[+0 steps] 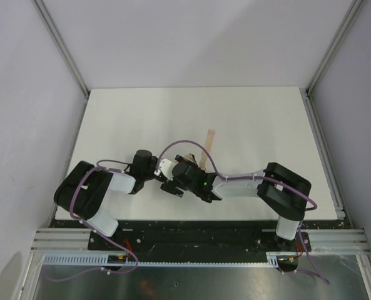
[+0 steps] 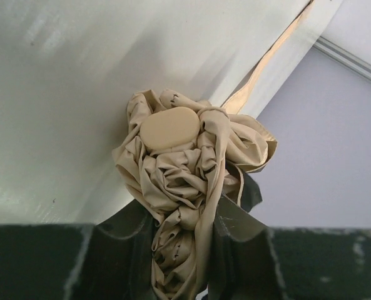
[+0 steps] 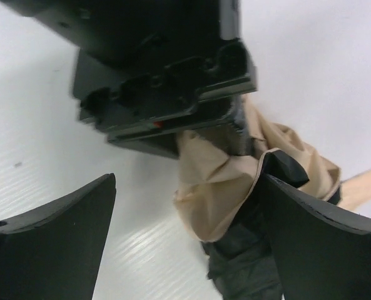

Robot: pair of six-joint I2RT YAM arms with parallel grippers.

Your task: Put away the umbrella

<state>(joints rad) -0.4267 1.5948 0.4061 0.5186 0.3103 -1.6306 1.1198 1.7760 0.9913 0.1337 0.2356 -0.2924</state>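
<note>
No lettering, label, brand mark, number or sign can be read in any of the views, neither on the umbrella (image 2: 184, 181) nor on the bench (image 1: 248, 119).

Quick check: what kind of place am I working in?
Likely a lab robot cell rather than a home: a white table enclosed by plain wall panels set in aluminium framing.

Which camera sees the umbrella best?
The left wrist camera: the umbrella fills the middle, scrunched beige fabric in the left claw. The right wrist camera shows a partly hidden bit; the top camera, just its strap.
</note>
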